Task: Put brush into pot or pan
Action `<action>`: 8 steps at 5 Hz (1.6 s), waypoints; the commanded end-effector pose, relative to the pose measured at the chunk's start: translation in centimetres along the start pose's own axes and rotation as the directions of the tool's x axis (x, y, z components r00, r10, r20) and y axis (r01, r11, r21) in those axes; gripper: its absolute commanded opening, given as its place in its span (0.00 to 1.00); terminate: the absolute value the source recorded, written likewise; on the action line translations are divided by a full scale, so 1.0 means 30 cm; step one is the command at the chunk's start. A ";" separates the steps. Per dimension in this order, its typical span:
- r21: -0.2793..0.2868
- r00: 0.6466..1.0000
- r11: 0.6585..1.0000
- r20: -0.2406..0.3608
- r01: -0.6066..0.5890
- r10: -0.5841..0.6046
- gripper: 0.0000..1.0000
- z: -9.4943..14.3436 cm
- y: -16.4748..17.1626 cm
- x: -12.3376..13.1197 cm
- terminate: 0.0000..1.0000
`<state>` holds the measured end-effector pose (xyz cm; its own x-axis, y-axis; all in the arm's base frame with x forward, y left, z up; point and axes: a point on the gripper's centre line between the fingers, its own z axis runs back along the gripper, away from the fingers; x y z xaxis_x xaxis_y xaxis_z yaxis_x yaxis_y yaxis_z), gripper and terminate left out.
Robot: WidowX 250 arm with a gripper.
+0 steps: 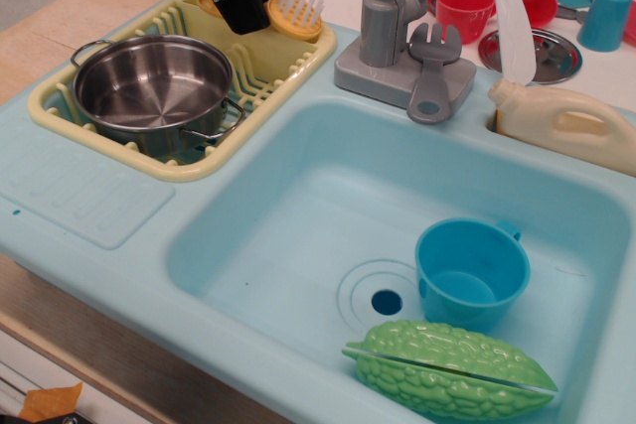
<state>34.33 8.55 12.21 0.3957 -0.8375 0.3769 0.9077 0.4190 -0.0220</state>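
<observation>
The yellow-orange brush (294, 13) lies at the back of the pale yellow dish rack (260, 74), white bristles up; its handle is hidden behind my gripper. My black gripper (241, 9) has come down over the handle, just left of the brush head. Its fingers are seen from behind, so I cannot tell whether they hold the handle. The shiny steel pot (154, 86) with two wire loop handles stands in the rack's left part, in front of and to the left of the gripper. It holds nothing.
A grey faucet (383, 17) and a grey fork (433, 71) stand right of the rack. The sink basin (298, 215) holds a blue cup (469, 273) and a green bitter gourd (452, 368). A cream bottle (566, 121), red cups and a steel dish are at the back right.
</observation>
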 end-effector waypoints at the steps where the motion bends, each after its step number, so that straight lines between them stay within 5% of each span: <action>1: 0.039 1.000 0.999 0.001 0.009 -0.009 0.00 0.026 0.013 0.003 0.00; 2: 0.041 1.000 0.999 -0.023 0.003 -0.002 0.00 0.051 0.003 0.015 0.00; 4: 0.172 0.994 0.983 -0.083 -0.059 0.074 0.00 0.147 -0.088 0.001 0.00; 7: 0.288 0.937 0.905 -0.062 -0.312 0.343 0.00 0.175 -0.255 -0.132 0.00; 8: 0.274 0.926 0.897 -0.052 -0.347 0.374 0.00 0.176 -0.258 -0.172 0.00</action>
<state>24.51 11.29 14.51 0.7132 -0.6255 0.3164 0.6422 0.7640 0.0629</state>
